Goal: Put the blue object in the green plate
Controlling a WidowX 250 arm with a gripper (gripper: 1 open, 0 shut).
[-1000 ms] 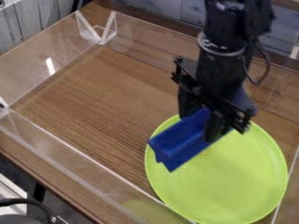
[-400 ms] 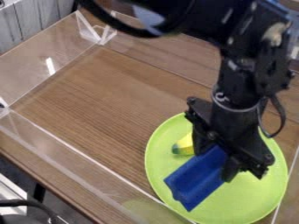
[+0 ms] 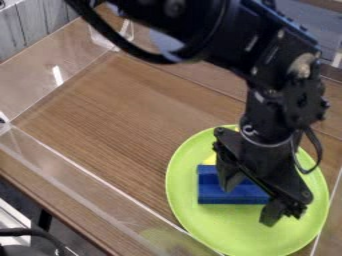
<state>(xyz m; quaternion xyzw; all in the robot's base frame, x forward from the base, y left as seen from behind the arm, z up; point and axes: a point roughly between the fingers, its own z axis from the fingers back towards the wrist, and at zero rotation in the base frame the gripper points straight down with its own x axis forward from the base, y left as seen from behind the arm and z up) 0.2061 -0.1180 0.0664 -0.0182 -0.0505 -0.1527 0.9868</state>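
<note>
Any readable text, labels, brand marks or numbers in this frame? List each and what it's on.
None readable.
blue object: plain, no print visible.
green plate: plain, no markings.
gripper: black, no legible label or logo.
wooden table: grain only.
clear walls: reflections only, no stickers.

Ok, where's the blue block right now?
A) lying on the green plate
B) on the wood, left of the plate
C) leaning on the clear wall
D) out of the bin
A: the blue block lies flat on the green plate, partly under the gripper, with no wood showing beneath it.
</note>
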